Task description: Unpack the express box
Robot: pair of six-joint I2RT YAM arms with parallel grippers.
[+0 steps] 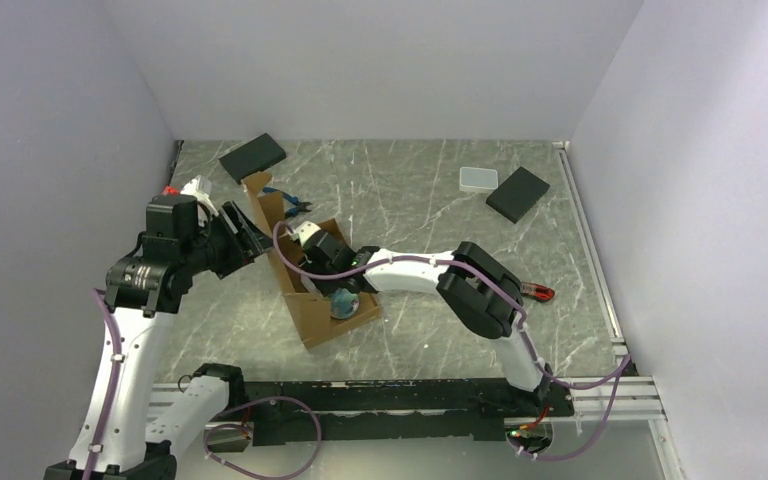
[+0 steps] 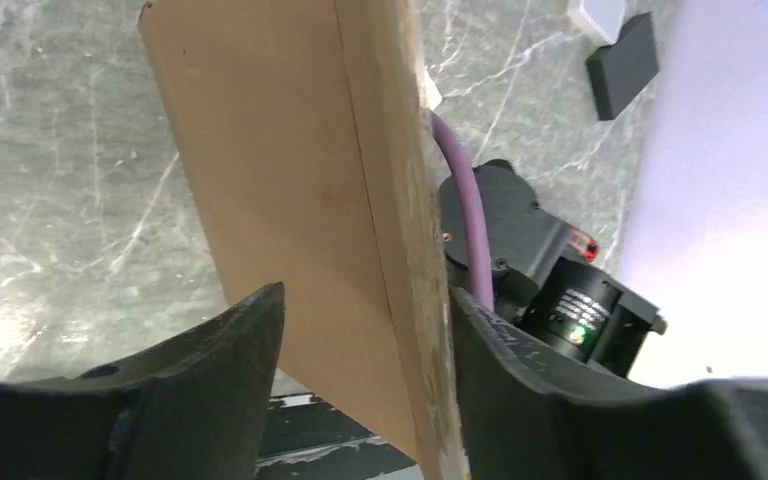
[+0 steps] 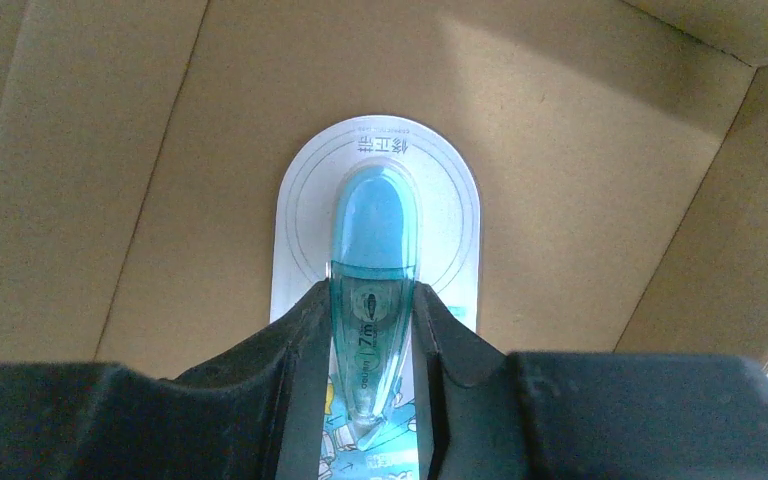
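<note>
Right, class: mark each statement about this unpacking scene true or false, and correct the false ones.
1. The right tool is inside the express box, shut on a blue correction-tape pack. True.
2. The left tool hangs open, clear of the box. False: it grips the box's cardboard flap.
3. Two black blocks lie outside the box. True.
4. The white case lies inside the box. False: it lies on the table, outside it.

Two black blocks (image 1: 253, 157) (image 1: 518, 194), one box (image 1: 312, 320), perhaps one case (image 1: 478, 179)
</note>
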